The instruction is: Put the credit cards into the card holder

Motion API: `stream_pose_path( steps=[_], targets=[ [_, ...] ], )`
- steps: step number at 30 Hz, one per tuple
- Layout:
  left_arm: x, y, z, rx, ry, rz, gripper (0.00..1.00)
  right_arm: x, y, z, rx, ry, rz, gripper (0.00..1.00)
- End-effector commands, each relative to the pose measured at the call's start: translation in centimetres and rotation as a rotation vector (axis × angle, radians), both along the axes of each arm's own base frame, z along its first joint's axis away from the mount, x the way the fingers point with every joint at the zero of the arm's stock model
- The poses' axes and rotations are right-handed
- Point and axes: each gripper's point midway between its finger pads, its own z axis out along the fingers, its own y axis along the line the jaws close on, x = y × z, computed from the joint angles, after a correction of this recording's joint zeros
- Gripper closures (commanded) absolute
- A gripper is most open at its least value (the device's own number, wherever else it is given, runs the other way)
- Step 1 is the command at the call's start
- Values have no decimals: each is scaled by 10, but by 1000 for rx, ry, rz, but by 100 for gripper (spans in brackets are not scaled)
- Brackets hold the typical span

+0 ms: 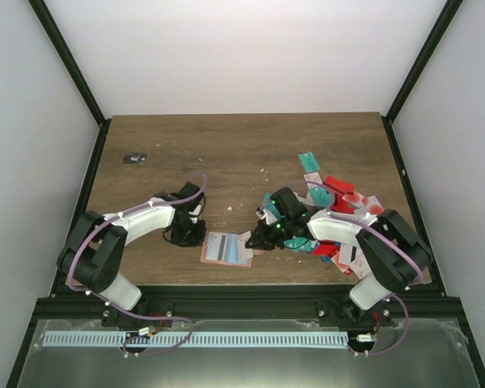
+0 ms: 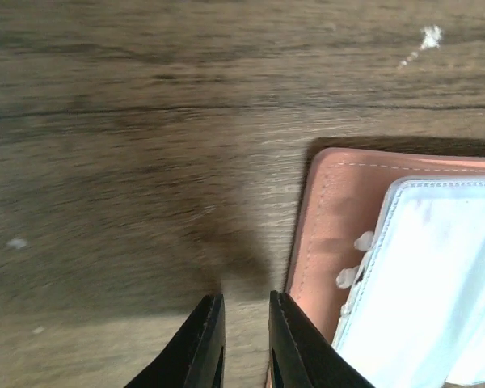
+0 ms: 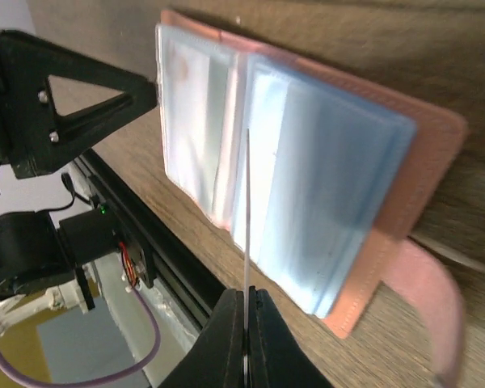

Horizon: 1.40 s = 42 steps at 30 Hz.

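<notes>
Your left arm point(image 1: 137, 220) reached in from the lower left of the top view, elbow low. The left tool point(image 1: 186, 233) pointed down at the desk point(image 1: 226, 145), just left of the holder point(image 1: 226, 249). In the left wrist view its fingers point(image 2: 206, 347) stood a narrow gap apart with only wood between them. The right-hand finger sat just beside the holder's salmon edge; contact could not be told.

Your right arm point(image 1: 347, 230) folded in from the lower right. The right tool point(image 3: 246, 323) was pressed together on a thin card point(image 3: 247, 226), seen edge-on and standing over the holder's blue-grey pockets.

The holder lay open near the desk's lower edge, between the two tools, its tab point(image 3: 428, 299) hanging to the lower right of the right wrist view. The other cards point(image 1: 339, 202) lay heaped at right, partly under the right arm. A small dark object point(image 1: 134, 158) sat at upper left, well apart.
</notes>
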Motion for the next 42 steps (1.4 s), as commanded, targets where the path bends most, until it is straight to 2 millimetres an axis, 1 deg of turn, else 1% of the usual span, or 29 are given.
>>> stream_pose_path(
  steps=[1,4,6,8,9,10,13,15,16,18,19,21,22,24,26,29,31,36,41,42],
  targets=[
    [16,5,30,31,-107,-30,79,14,-15,9,-28,-67,-69,99],
    [26,-7,54,-46,-187,-65,67,17,-13,24,12,-121,-66,99],
    [29,-17,68,-109,-231,-85,60,20,-15,31,22,-144,-79,99],
    [30,-29,84,-202,-276,-109,60,23,-15,38,43,-161,-89,99],
    [29,-38,92,-261,-297,-124,59,24,-13,47,77,-180,-87,99],
    [27,-45,99,-319,-314,-139,57,25,-11,59,119,-211,-88,99],
    [24,-69,135,-524,-393,-180,51,34,-8,107,248,-349,-115,99],
    [24,-78,161,-629,-456,-198,49,39,-11,136,318,-423,-139,99],
    [24,-83,178,-693,-496,-214,48,41,-13,152,357,-464,-149,99],
    [21,-89,208,-809,-550,-245,48,40,-15,179,421,-535,-153,99],
    [19,-93,224,-868,-578,-270,48,40,-16,191,447,-563,-154,99],
    [13,-98,249,-964,-614,-313,47,38,-17,211,494,-609,-144,99],
    [10,-100,260,-1008,-629,-337,47,36,-17,220,514,-625,-137,99],
    [4,-103,275,-1069,-639,-371,47,33,-15,234,556,-646,-117,99],
    [1,-106,285,-1111,-638,-396,48,31,-15,244,582,-659,-108,99],
    [-2,-109,292,-1153,-626,-422,52,31,-14,254,606,-674,-110,99],
    [-3,-110,293,-1166,-615,-432,55,29,-14,258,622,-677,-101,99],
    [2,-113,290,-1156,-606,-432,63,25,-11,264,655,-677,-71,99],
    [7,-116,289,-1150,-599,-436,77,23,-9,267,673,-677,-48,99],
    [7,-116,290,-1153,-601,-439,83,22,-9,267,677,-676,-38,99]
  ],
)
